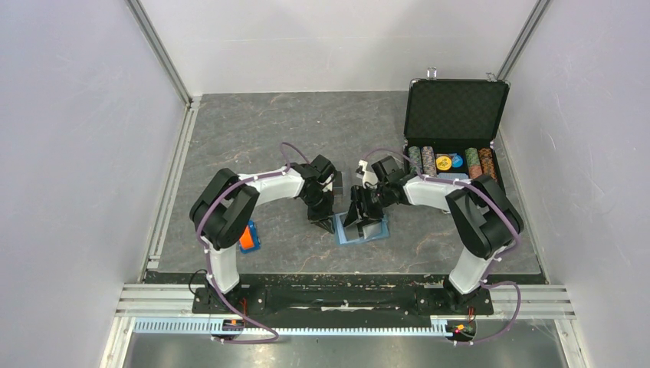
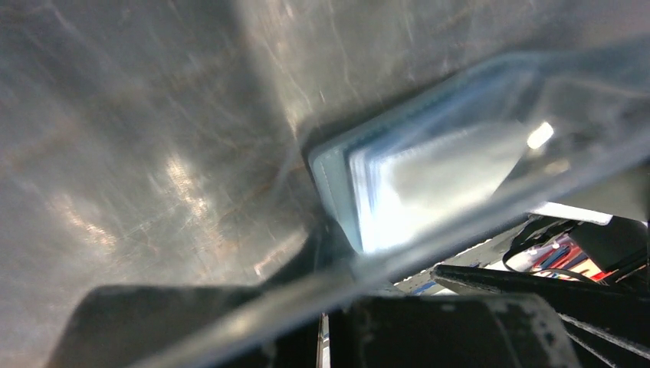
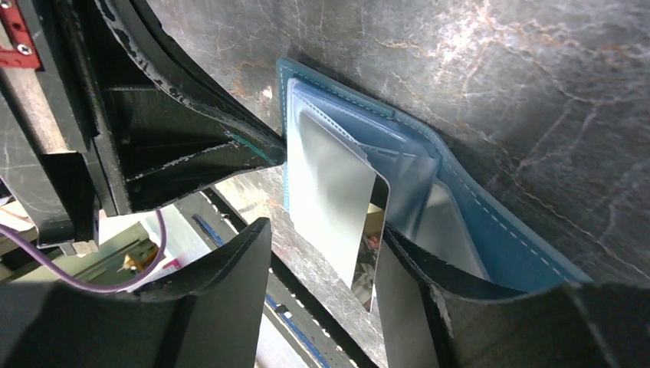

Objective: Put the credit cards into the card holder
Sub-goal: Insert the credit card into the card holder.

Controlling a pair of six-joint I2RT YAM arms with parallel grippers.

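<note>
The teal card holder (image 1: 369, 233) lies open on the table between both grippers; its light blue pockets show in the right wrist view (image 3: 490, 222) and the left wrist view (image 2: 398, 192). A shiny, reflective card (image 3: 333, 192) stands partly in a pocket, tilted up. My right gripper (image 3: 326, 234) is open around the card, and its right finger (image 3: 429, 307) rests on the holder's flap. My left gripper (image 1: 322, 217) is shut, its tips (image 3: 270, 149) meeting at the holder's left edge. A blurred clear strip (image 2: 460, 230) crosses the left wrist view. Another card, a whitish one, is in the holder's other side.
An orange-and-blue block (image 1: 247, 236) lies by the left arm's base. An open black chip case (image 1: 454, 130) with rows of chips stands at the back right. White walls enclose the dark table on three sides.
</note>
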